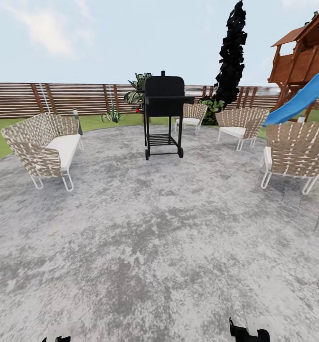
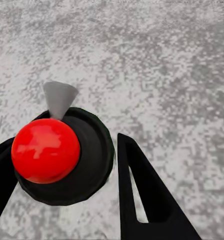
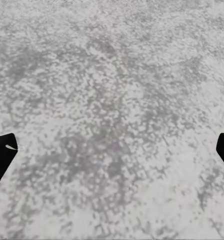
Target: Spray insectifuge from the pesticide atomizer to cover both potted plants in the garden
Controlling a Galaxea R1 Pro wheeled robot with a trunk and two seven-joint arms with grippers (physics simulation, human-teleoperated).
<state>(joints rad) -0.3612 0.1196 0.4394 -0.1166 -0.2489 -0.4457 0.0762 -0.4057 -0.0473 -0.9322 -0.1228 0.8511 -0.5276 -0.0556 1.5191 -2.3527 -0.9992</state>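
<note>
Four woven chairs stand around a black grill in the head view, on a wide round paving of mottled grey stone: a chair with a white cushion at the left of the frame, and three more chairs at the right side and behind the grill. A brown slatted fence runs across the middle of the frame, with a strip of lawn before it, and a small spiky plant sits at the edge of the lawn; I cannot tell whether it is one of the potted plants. At the upper right there is a wooden play tower with a blue slide, and a tall dark tree beside it. In the left wrist view, the left gripper holds the pesticide atomizer between its dark fingers, seen from above: a dark round body, a red ball on top and a grey cone nozzle, over the grey paving. In the right wrist view, the right gripper is spread wide with nothing between its fingertips, which show at the two edges of the frame above the same stone.
</note>
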